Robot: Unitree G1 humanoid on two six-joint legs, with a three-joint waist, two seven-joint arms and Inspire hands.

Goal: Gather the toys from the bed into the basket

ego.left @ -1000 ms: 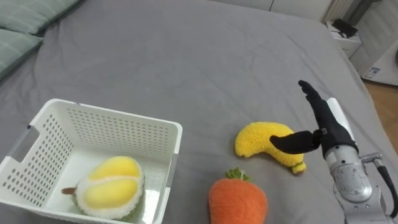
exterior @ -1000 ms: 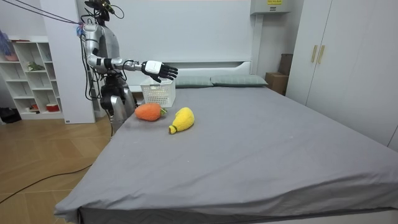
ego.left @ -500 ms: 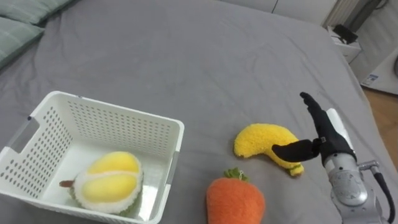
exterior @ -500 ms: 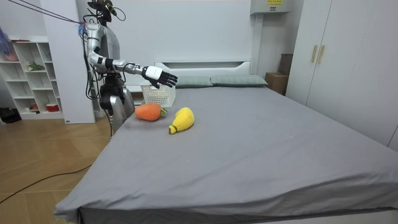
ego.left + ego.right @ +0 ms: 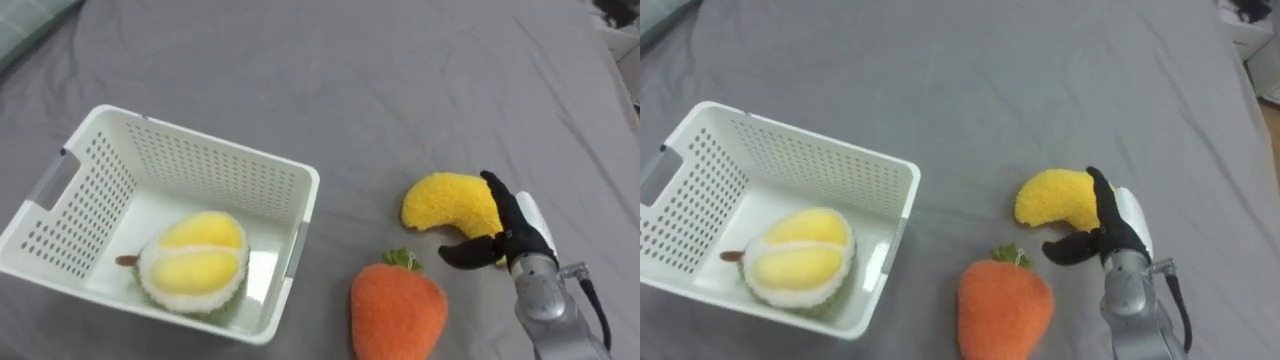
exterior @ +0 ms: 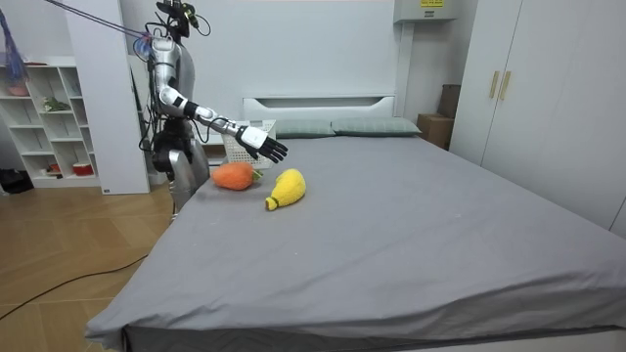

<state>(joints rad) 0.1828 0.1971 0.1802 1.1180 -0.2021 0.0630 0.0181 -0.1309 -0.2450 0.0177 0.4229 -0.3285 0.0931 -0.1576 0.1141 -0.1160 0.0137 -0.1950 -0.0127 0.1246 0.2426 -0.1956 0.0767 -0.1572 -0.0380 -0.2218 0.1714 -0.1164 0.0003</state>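
One toy is already collected. The plush durian (image 5: 192,265), round and fuzzy, yellow with a green rind, lies in the white plastic basket (image 5: 210,172). The basket is a rigid box with perforated walls, at the near left of the grey bed (image 5: 330,70).

Two toys are left on the smooth sheet. The plush carrot (image 5: 397,308), orange and soft with a green tuft, lies near, just right of the basket. Further right is the plush banana (image 5: 445,203), curved, yellow and fleecy.

The right hand (image 5: 514,235) is at its right end, with dark fingers (image 5: 496,195) straight and thumb spread wide, above the toy and not touching it. I judge the banana is next.
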